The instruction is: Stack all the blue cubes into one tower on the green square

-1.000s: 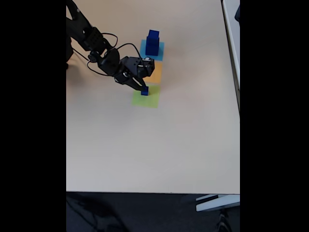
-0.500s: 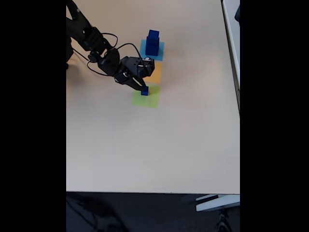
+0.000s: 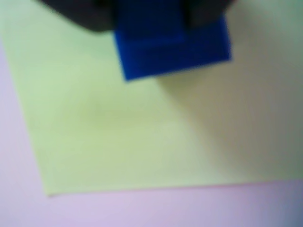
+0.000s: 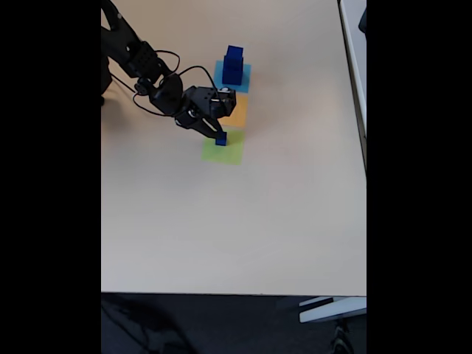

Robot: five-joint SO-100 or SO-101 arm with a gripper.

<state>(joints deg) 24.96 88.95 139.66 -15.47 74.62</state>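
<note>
A small blue cube (image 4: 221, 139) sits between the fingers of my gripper (image 4: 219, 135), which is shut on it over the far edge of the green square (image 4: 225, 153). In the wrist view the same blue cube (image 3: 173, 47) fills the top centre, blurred. The gripper (image 3: 147, 19) has dark fingers (image 3: 80, 14) on either side of the cube, and the green square (image 3: 118, 132) lies just below. Whether the cube touches the square I cannot tell. Two more blue cubes (image 4: 233, 65) stand stacked on a light-blue square (image 4: 244, 80) further back.
An orange square (image 4: 238, 112) lies between the green and light-blue squares, partly under the arm (image 4: 158, 85). The beige table (image 4: 221, 228) stretches wide toward its near edge. A cable loops beside the arm.
</note>
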